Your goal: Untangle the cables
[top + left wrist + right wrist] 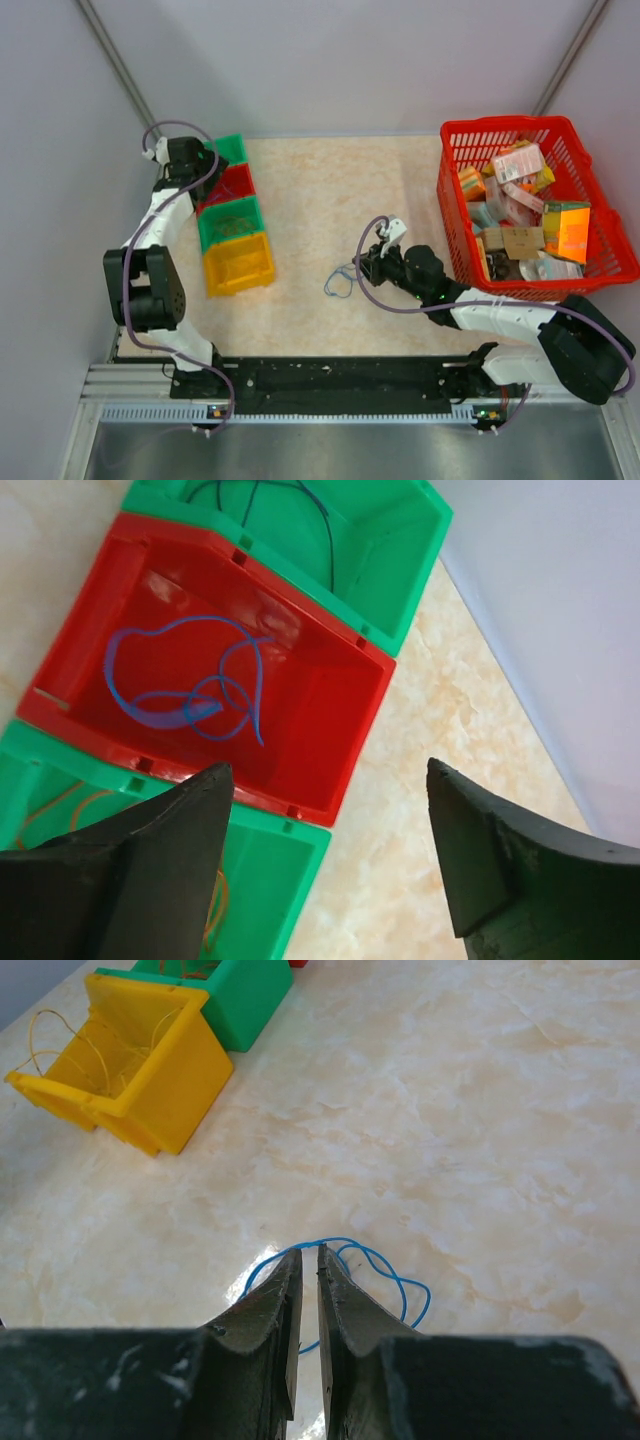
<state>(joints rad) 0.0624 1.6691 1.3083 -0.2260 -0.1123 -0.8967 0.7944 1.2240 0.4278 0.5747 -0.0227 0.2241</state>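
A thin blue cable [391, 1272] lies in loops on the marble table, also seen in the top view [340, 284]. My right gripper [309, 1250] is low over it, its jaws nearly together with the cable running across the fingertips. In the top view the right gripper [362, 268] is just right of the cable. My left gripper [328, 768] is open and empty, hovering over the near corner of a red bin [330, 630] that holds another blue cable [180, 695]. In the top view the left gripper [205, 160] is over the bin row.
Four bins stand in a row at the left: green [232, 150], red [232, 183], green [232, 222], yellow [240, 262]. The yellow bin [170, 1090] holds yellow wire, the nearer green bin [270, 880] orange wire. A red basket [510, 126] of packets stands at the right.
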